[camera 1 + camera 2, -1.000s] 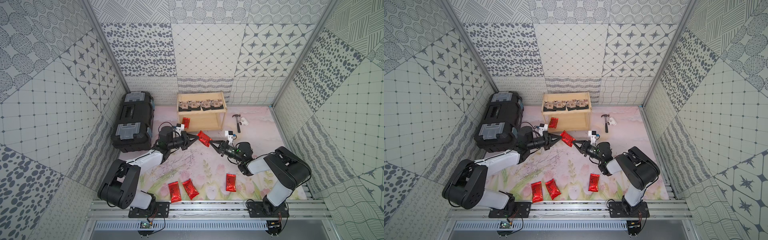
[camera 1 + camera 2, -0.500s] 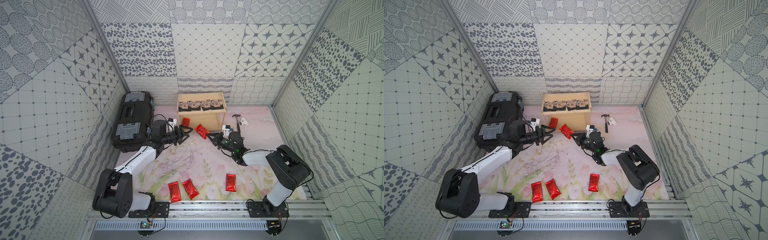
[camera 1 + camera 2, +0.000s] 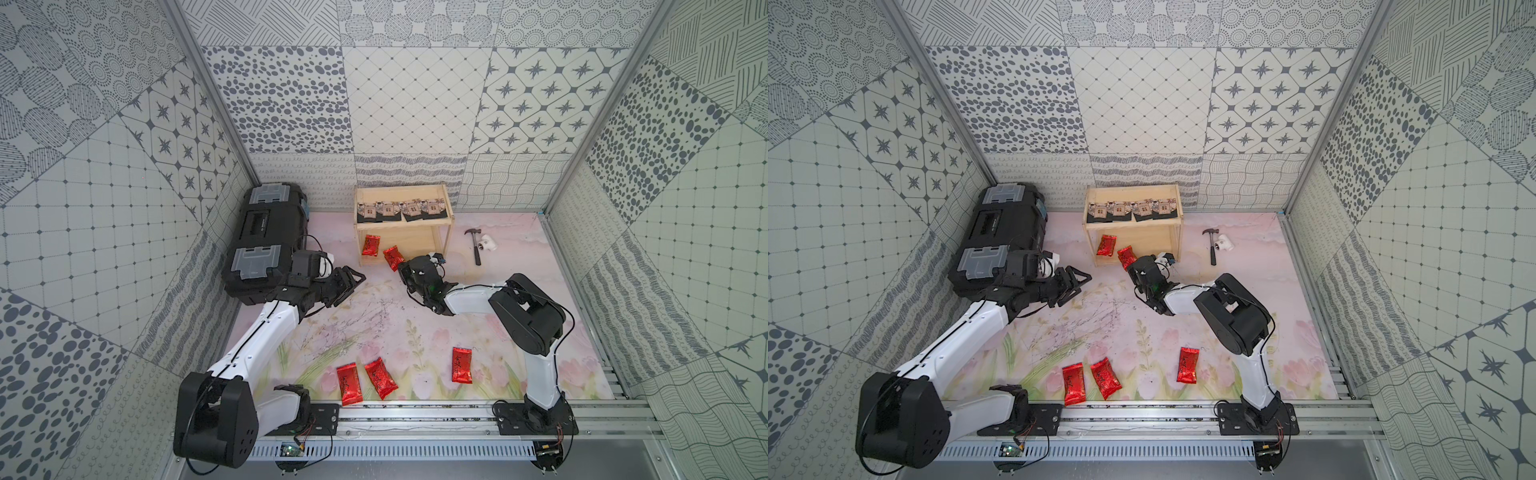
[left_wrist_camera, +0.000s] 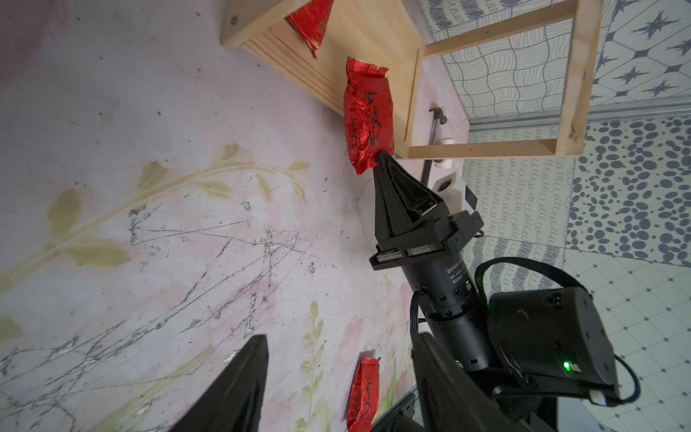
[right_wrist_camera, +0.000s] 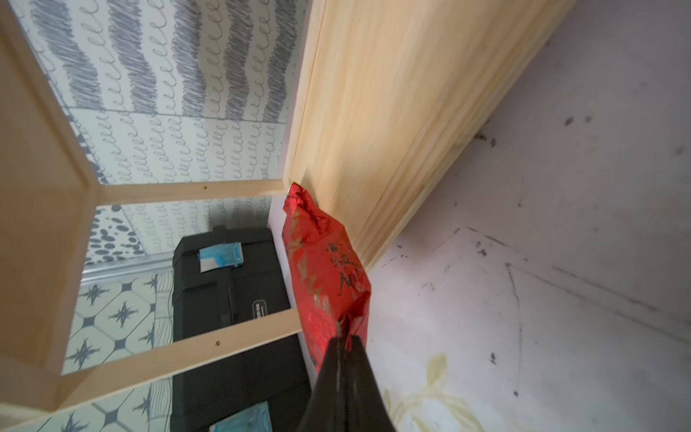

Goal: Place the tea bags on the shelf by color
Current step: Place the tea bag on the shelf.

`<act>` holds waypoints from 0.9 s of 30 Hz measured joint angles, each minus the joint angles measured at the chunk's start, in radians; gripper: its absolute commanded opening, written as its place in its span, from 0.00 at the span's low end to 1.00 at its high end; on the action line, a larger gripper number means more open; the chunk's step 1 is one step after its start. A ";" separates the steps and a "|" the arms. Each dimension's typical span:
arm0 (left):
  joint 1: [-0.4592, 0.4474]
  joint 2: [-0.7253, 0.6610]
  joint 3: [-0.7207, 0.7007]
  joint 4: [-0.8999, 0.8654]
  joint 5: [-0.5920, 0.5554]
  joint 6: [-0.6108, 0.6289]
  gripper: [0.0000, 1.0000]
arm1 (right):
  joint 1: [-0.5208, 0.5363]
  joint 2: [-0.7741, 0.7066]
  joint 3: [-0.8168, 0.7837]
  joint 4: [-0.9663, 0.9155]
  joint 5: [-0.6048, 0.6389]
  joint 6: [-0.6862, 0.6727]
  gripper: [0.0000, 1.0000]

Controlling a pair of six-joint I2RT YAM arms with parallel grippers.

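Red foil is pinched in my right jaws: they are clenched on one crimped end of a red pouch (image 3: 393, 258), which sticks out ahead of them, tilted, with its far end over the front edge of the lower board of the shelf (image 3: 419, 239). Whether that end touches the wood I cannot tell. Another red pouch (image 3: 370, 245) lies on the same board just to one side of the jaws, and the black sachets (image 3: 401, 209) sit in a row on the tier above, so red below looks like the right sorting. As I judge it, I should push further in until the whole pouch is over the board, lower it flat and only then let go. I hold only a small end, so the pouch may swing or slide off the lip. My left jaws are spread and empty above the bench (image 3: 374, 316), off to the side by the black toolbox (image 3: 266, 241). Three more red pouches (image 3: 380, 377) lie on the bench well behind both jaws.
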 measured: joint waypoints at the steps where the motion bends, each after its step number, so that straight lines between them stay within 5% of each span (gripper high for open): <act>1: 0.000 -0.001 0.003 -0.019 -0.008 0.011 0.65 | 0.001 0.013 0.016 -0.012 0.016 0.008 0.00; 10: 0.000 -0.016 -0.004 -0.100 -0.020 0.056 0.65 | -0.003 0.106 0.190 -0.121 0.153 0.046 0.00; 27: 0.000 -0.035 -0.009 -0.127 -0.021 0.075 0.65 | -0.003 0.275 0.427 -0.216 0.171 0.101 0.00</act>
